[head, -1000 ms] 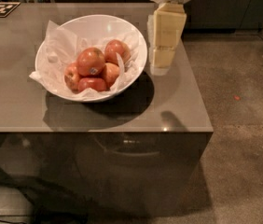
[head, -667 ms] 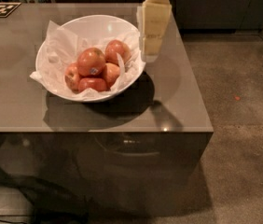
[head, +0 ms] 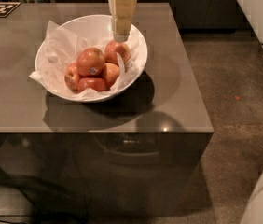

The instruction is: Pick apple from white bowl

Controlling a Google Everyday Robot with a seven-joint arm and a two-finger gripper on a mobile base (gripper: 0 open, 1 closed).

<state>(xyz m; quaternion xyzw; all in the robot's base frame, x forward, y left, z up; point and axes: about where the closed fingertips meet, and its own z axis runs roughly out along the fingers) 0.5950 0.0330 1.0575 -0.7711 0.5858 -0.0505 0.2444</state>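
Observation:
The white bowl, lined with crumpled white tissue paper, stands on a grey table. It holds several red-orange apples. The apple with a small pale oval sticker lies on top, left of centre. The gripper, pale cream, hangs over the bowl's back right part, just above another apple and to the right of the stickered one. It holds nothing that I can see.
A black-and-white marker tag lies at the table's far left corner. Dark cabinets run along the back. The table's right edge drops to a speckled floor. White robot parts show at the right edge.
The gripper has moved left from beside the bowl's right rim to over the bowl's inside. The view has not shifted.

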